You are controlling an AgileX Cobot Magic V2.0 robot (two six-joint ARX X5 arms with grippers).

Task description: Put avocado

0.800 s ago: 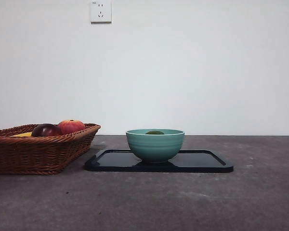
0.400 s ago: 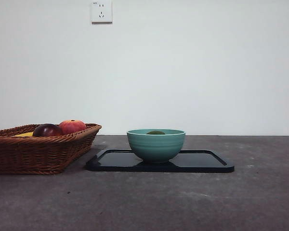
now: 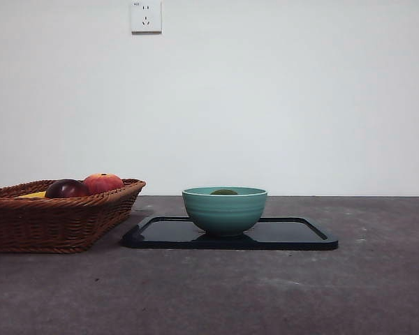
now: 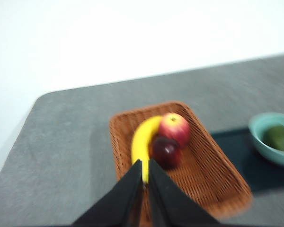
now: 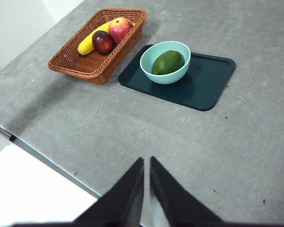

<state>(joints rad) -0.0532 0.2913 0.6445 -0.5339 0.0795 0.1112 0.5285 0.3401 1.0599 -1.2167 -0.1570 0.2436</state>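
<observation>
Sitting in the wicker basket [image 3: 63, 220] at the left: a banana [image 4: 143, 140], a maroon fruit [image 3: 65, 188] and a red-orange fruit [image 3: 103, 183], all touching. Hovering short of that basket with fingers pressed nearly together and holding nothing: the left gripper [image 4: 143, 166], the banana's end showing just beyond the tips. Resting already in the teal bowl [image 3: 225, 210] on the dark tray [image 3: 293, 236], well apart from both sets of fingers: the avocado [image 5: 167, 62]. Hanging high over the bare table [image 5: 255, 142], far short of the bowl, fingers likewise close together and empty: the right gripper [image 5: 146, 166]. Judging the placing done; keeping both arms clear, avoiding knocking the bowl's rim or the basket's edge. Nothing blocking the way.
</observation>
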